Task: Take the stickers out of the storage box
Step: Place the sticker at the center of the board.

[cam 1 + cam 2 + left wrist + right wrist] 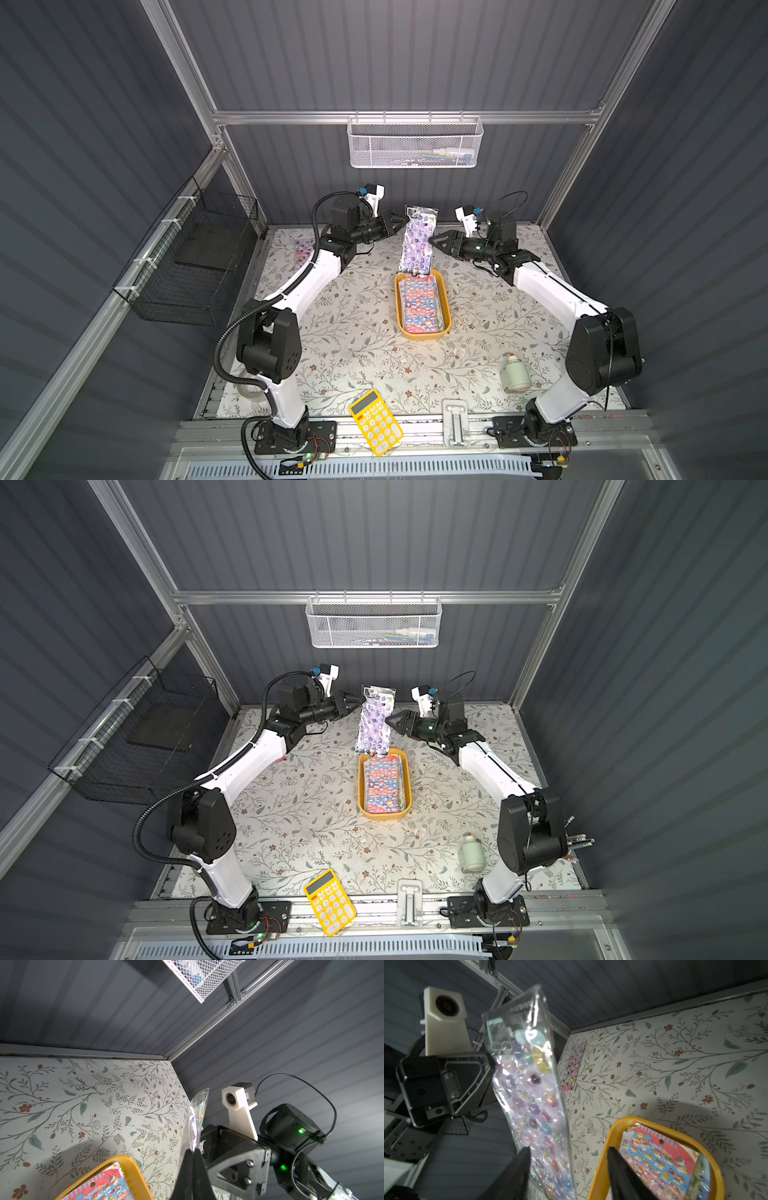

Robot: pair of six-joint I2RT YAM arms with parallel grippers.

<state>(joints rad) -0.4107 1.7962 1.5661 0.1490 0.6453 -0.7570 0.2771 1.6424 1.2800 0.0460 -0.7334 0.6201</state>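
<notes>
A purple sheet of stickers (pixel 417 241) hangs upright over the far end of the storage box (pixel 445 307), a shallow mustard-yellow tray. My left gripper (pixel 405 219) is shut on the sheet's top left edge; in the left wrist view the sheet (pixel 197 1118) sticks out from the closed gripper (pixel 192 1152). My right gripper (pixel 432 241) stands open just right of the sheet, whose edge (pixel 542 1105) lies between its spread fingers. More stickers (pixel 422 305) lie stacked in the box, a red and blue sheet (pixel 660 1159) on top.
One pink sticker sheet (pixel 303 249) lies on the floral table at the far left. A yellow calculator (pixel 376 422) and a pale green bottle (pixel 515 374) sit near the front. A white mesh basket (pixel 413 143) hangs on the back wall, a black wire basket (pixel 191 266) on the left wall.
</notes>
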